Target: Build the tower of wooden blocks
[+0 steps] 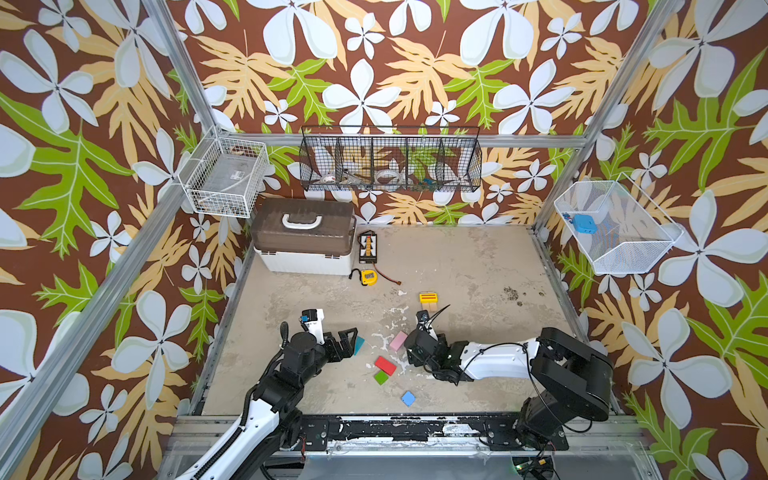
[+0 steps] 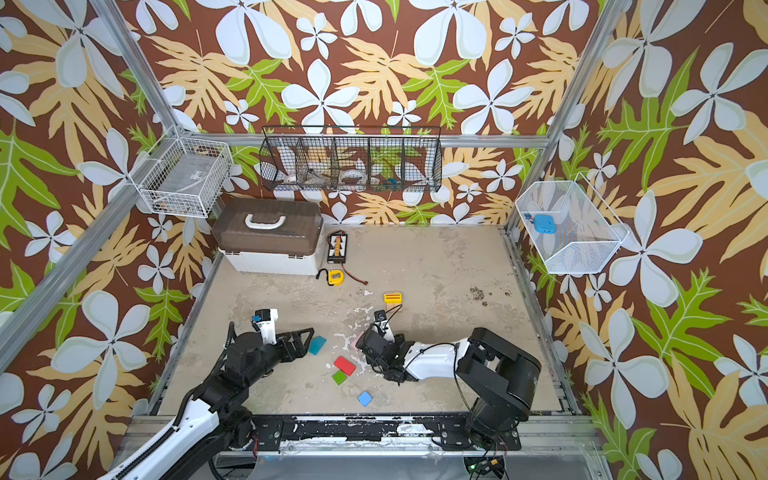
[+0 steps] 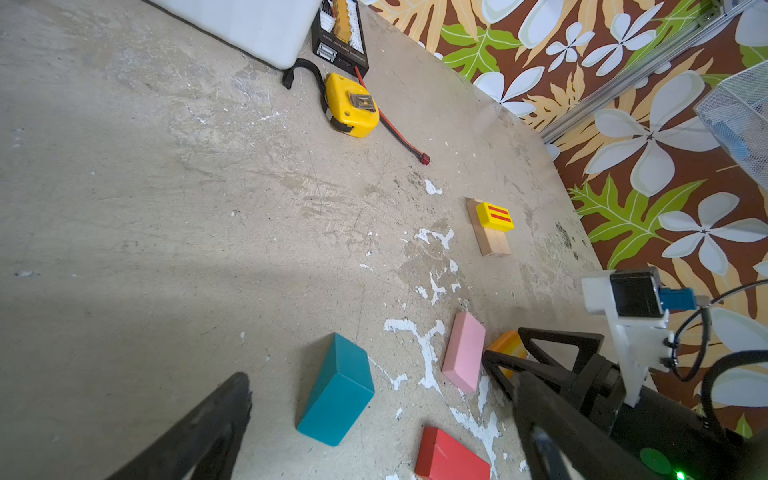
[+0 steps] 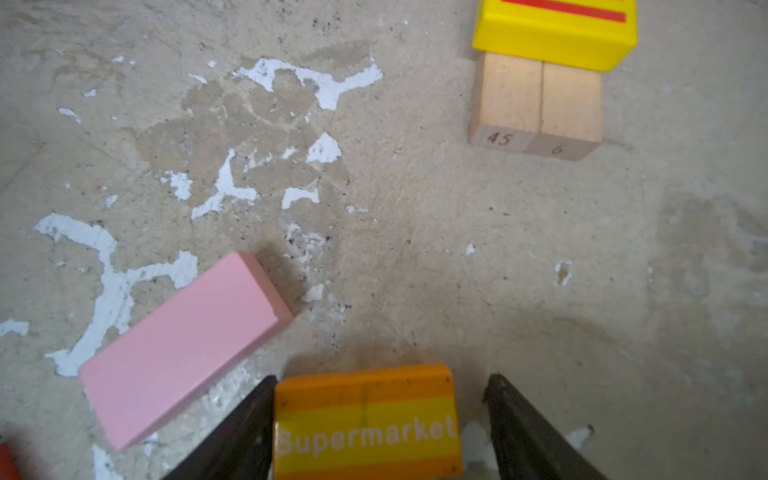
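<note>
Blocks (image 2: pixel 344 365), nine, lay on the counter (image 1: pixel 457 257): smooth teal (image 3: pixel 336 390), pink (image 4: pixel 183 349), red (image 1: pixel 385 365), green (image 1: pixel 380 377), blue (image 1: pixel 408 398), orange (image 4: pixel 365 424), yellow (image 3: pixel 494 216) atop two bare planks (image 4: pixel 536 104). Left end effector (image 3: pixel 382 378) gaped beside teal; right end effector (image 4: pixel 381 377), open, straddled orange.

The left arm (image 1: pixel 254 419) and right arm (image 1: pixel 498 361) have white link shells between bulky black joint housings. A ribbed black cable chain (image 1: pixel 220 449) runs along the left one; thin black cables (image 3: pixel 706 328) loop off the right. A white bracket (image 3: pixel 636 340) bears a small black camera (image 3: pixel 636 293) with a blue plug (image 3: pixel 677 299). The fingers (image 3: pixel 552 347) are black open triangular frames. A small green light (image 3: pixel 680 475) shows on one black housing.
</note>
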`<state>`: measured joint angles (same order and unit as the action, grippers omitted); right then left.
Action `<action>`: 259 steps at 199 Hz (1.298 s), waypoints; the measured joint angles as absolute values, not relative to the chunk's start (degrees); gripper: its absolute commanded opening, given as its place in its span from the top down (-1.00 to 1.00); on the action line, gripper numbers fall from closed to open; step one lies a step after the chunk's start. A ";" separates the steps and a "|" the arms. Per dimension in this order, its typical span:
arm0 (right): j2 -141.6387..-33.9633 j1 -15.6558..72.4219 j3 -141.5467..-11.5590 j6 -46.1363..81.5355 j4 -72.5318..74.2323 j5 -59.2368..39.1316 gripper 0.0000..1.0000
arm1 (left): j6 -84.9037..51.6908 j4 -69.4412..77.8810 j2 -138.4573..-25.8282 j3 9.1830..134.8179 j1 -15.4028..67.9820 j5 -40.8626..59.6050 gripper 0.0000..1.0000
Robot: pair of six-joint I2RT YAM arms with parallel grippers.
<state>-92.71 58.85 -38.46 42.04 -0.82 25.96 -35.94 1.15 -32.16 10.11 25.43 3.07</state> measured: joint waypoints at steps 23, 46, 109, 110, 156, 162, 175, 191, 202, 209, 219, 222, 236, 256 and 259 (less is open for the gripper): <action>-91.83 59.81 -38.30 43.33 -2.98 26.63 -0.65 | -35.94 1.15 -32.14 10.11 25.43 3.07 -0.99; -92.14 59.88 -38.39 43.48 -3.14 27.31 -0.61 | -35.94 1.15 -32.14 10.11 25.43 3.07 -0.99; -95.79 59.90 -40.95 44.12 -2.13 30.35 -0.38 | -35.94 1.15 -32.14 10.11 25.43 3.09 -0.99; -95.85 59.90 -40.97 44.16 -2.11 30.39 -0.37 | -35.94 1.15 -32.14 10.11 25.43 3.09 -0.99; -95.96 59.92 -41.04 44.91 -2.44 31.29 -0.06 | -35.94 1.15 -32.21 10.11 25.43 3.09 -0.99; -95.72 59.94 -40.91 44.91 -2.72 31.33 -0.05 | -35.94 1.15 -32.27 10.11 25.43 3.09 -0.99; -95.02 59.92 -40.56 44.97 -3.64 31.29 -0.02 | -35.94 1.15 -32.32 10.11 25.43 3.11 -0.99; -93.91 59.94 -40.27 45.04 -5.28 30.87 0.02 | -35.94 1.15 -32.32 10.11 25.43 3.11 -0.99; -92.88 59.94 -40.12 44.97 -6.59 29.98 0.03 | -35.94 1.17 -32.32 10.11 25.43 3.11 -0.99; -91.98 59.94 -39.99 44.99 -7.79 29.67 0.04 | -35.94 1.17 -32.32 10.11 25.43 3.11 -0.99; -90.19 60.01 -39.77 45.08 -9.54 29.63 0.05 | -35.94 1.17 -32.32 10.11 25.43 3.11 -0.99; -89.62 60.01 -39.75 45.17 -10.00 29.67 0.06 | -35.94 1.17 -32.32 10.11 25.43 3.11 -0.99; -86.59 60.01 -39.75 45.87 -11.31 30.06 0.11 | -35.94 1.21 -32.32 10.11 25.43 3.31 -0.99; -81.71 60.01 -39.77 46.24 -13.04 30.46 0.12 | -35.94 1.45 -32.32 9.98 25.43 3.42 -0.99; -80.95 60.01 -39.79 46.28 -13.32 30.52 0.11 | -35.94 1.48 -32.34 9.96 25.43 3.49 -0.99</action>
<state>-80.95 60.01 -39.79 46.28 -13.32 30.52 -35.94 1.48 -32.34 9.96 25.43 3.49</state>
